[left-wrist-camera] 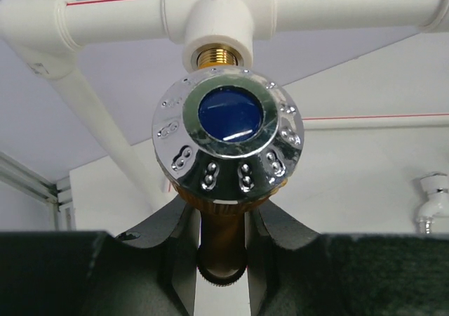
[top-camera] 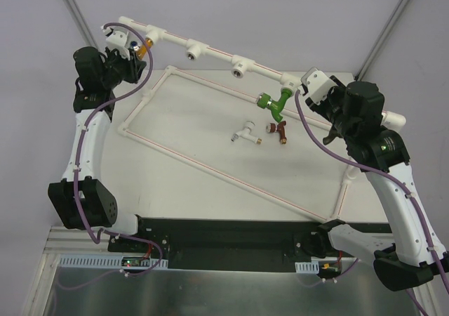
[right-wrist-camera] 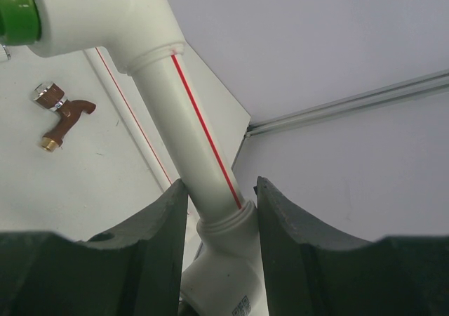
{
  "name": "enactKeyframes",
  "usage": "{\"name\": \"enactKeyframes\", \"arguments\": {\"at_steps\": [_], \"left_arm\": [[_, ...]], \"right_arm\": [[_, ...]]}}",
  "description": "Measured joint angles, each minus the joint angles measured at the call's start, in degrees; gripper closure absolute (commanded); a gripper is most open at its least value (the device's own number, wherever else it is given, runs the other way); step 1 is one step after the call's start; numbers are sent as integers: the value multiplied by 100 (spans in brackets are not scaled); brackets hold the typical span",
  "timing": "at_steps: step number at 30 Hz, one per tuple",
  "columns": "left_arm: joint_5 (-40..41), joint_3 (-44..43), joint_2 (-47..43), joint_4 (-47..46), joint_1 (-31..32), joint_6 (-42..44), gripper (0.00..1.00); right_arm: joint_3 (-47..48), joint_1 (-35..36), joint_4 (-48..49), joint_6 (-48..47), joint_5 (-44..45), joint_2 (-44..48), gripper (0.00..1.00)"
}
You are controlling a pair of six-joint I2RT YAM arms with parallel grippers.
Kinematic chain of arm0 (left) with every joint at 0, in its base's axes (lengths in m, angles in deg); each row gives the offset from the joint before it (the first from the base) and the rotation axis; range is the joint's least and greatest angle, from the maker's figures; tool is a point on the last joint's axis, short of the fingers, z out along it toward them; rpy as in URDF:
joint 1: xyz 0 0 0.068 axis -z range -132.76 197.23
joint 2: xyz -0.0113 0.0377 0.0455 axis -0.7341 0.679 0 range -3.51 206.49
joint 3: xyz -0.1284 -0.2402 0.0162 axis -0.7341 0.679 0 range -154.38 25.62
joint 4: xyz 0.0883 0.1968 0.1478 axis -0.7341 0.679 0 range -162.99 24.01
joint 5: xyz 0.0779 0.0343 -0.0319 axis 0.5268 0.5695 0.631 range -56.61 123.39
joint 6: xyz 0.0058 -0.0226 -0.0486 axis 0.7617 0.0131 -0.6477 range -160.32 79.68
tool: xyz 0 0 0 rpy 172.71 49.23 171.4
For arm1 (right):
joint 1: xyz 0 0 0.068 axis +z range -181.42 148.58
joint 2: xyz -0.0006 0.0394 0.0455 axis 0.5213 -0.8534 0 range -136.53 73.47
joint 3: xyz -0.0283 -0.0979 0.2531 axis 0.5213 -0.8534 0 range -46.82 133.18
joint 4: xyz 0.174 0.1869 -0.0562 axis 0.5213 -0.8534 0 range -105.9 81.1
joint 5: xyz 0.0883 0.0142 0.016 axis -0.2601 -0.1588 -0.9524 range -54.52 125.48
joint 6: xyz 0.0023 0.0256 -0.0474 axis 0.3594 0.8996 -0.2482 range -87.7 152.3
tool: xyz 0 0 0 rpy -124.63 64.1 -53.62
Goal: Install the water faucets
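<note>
The orange-gold faucet (top-camera: 144, 47) sits at the leftmost tee socket of the white pipe frame (top-camera: 210, 45). My left gripper (top-camera: 130, 57) is shut on it. In the left wrist view its chrome knob with a blue cap (left-wrist-camera: 228, 137) faces me, its brass thread enters the socket (left-wrist-camera: 217, 31), and my left gripper (left-wrist-camera: 223, 249) clamps its body. The green faucet (top-camera: 272, 104) hangs from a tee further right. My right gripper (top-camera: 313, 91) is shut on the pipe (right-wrist-camera: 200, 140) beside it. The white faucet (top-camera: 245, 132) and the dark red faucet (top-camera: 279, 128) lie on the table. The grey faucet is partly hidden behind my right gripper.
Two open tee sockets (top-camera: 193, 49) (top-camera: 240, 67) sit along the top bar. The frame's lower pipes (top-camera: 210, 168) cross the white board. In the right wrist view the green faucet (right-wrist-camera: 15, 10) is at top left and the dark red one (right-wrist-camera: 59, 112) lies below.
</note>
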Motion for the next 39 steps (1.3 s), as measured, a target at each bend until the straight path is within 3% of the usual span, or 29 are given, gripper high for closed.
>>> {"name": "enactKeyframes", "arguments": {"at_steps": [39], "left_arm": [[1917, 308, -289, 50, 859, 4680, 100]], "right_arm": [[0, 33, -2, -9, 50, 0, 98]]}}
